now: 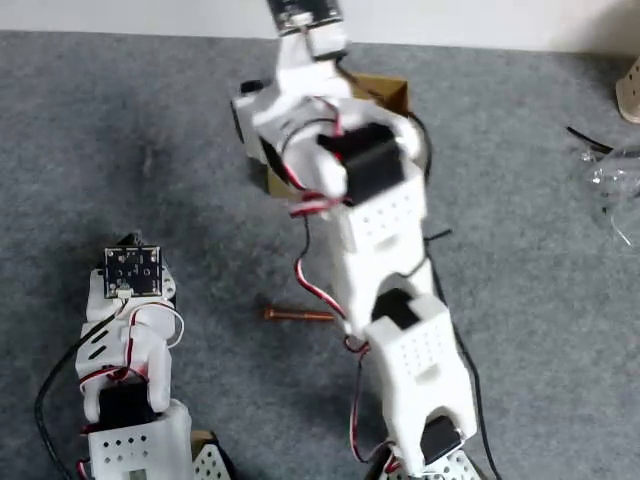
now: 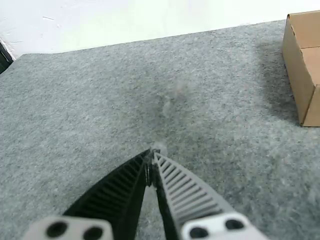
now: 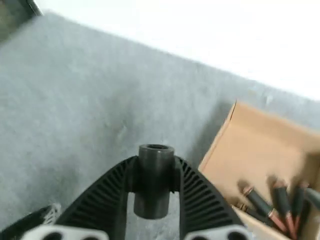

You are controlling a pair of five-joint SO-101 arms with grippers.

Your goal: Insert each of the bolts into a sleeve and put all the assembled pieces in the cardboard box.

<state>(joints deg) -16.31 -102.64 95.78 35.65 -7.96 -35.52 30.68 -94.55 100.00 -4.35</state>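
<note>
Up at the top centre of the high view, you have the cardboard box [image 1: 385, 92] half hidden behind the right arm [image 1: 385, 220], which stretches from the bottom edge of the frame to the box. Your right wrist view looks into the open box [image 3: 250, 145], and a batch of assembled pieces [image 3: 272, 205] lies on its floor. They are dark sleeves with copper bolt ends showing, side by side and roughly parallel. You can count about four, perhaps five, since the frame edge cuts the group off. Your right gripper [image 3: 155, 167] is clamped on a black sleeve [image 3: 154, 185], one ribbed finger against each side of it. The sleeve's long axis runs roughly upright, across the line of the fingers, and its open bore faces up. It hangs over the grey mat [image 1: 150, 150] just beside the box's near corner, not over the opening. One loose copper bolt [image 1: 298, 315] lies on the mat at the centre of the high view, just left of the right arm. Its long axis runs left to right across the frame, and the thicker end, apparently the head, is on the left. Your left arm [image 1: 130, 350] sits in the lower left of that frame, well apart from the bolt. The left gripper [image 2: 151, 156] is closed with nothing in it, fingertips touching, low over bare mat, with the box [image 2: 305, 75] off to one side.
</note>
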